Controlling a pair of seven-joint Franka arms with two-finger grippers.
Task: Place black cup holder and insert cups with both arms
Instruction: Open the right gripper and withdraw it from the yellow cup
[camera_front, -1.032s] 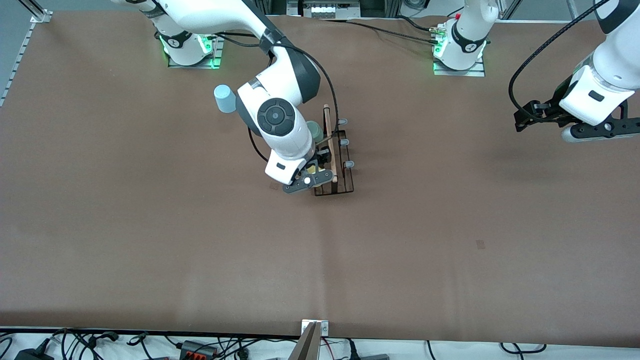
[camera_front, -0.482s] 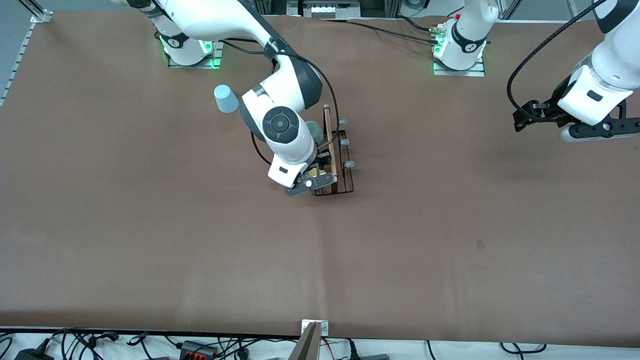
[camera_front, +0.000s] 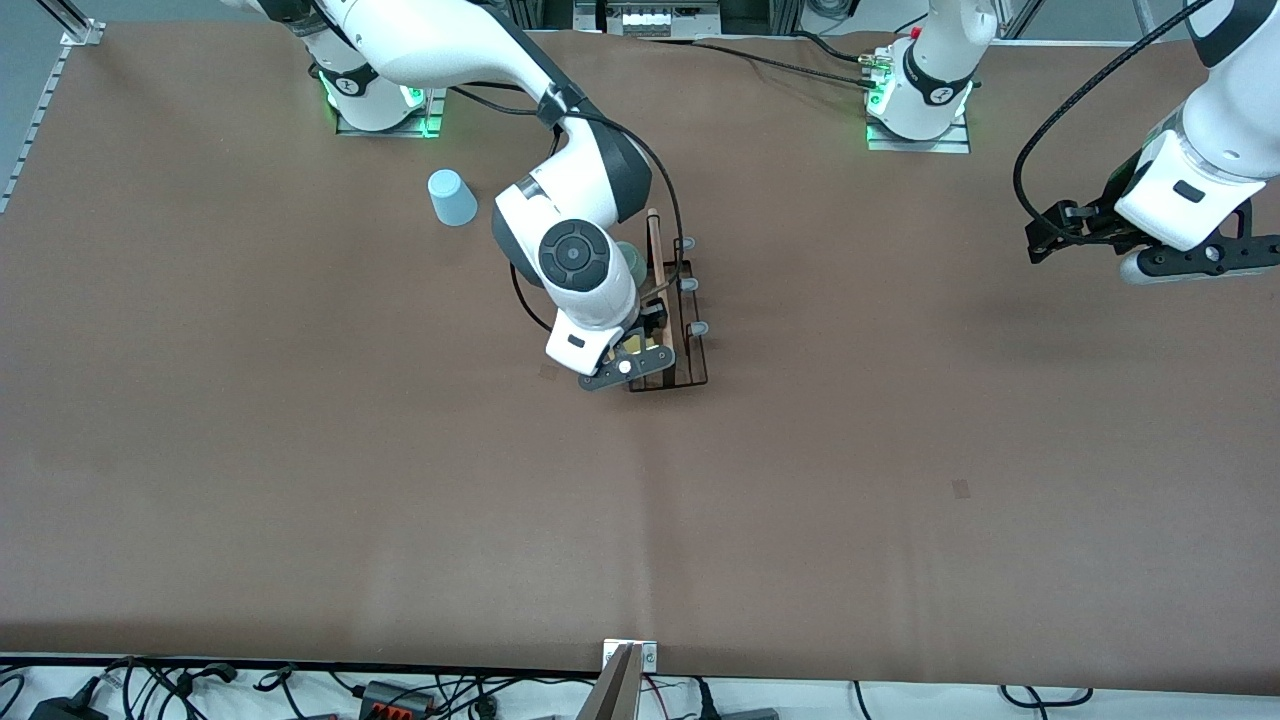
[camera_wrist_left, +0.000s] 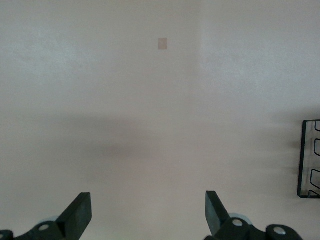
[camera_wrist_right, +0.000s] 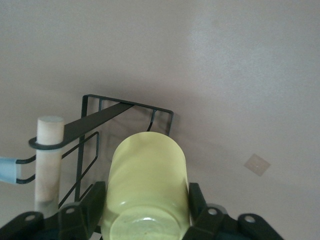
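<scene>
The black cup holder (camera_front: 692, 352) stands mid-table, its wooden bar (camera_front: 656, 262) along the top and grey-tipped pegs (camera_front: 688, 285) pointing toward the left arm's end. A pale green cup (camera_front: 631, 262) sits on it, half hidden by the right arm. My right gripper (camera_front: 630, 357) is at the holder's end nearest the front camera. Its jaws stand open, loosely around the yellow cup (camera_wrist_right: 147, 172), which lies against the rack (camera_wrist_right: 125, 107). A light blue cup (camera_front: 452, 197) stands upside down near the right arm's base. My left gripper (camera_front: 1047, 236) waits open over bare table.
Both arm bases (camera_front: 918, 110) sit along the table's farthest edge. Brown table (camera_front: 400, 480) stretches wide toward the front camera. The left wrist view shows the holder's corner (camera_wrist_left: 308, 159) at its border. Cables lie off the table's nearest edge.
The right arm has shifted slightly toward the holder with the yellow cup, and its jaws have widened off the cup. The left arm has hardly moved.
</scene>
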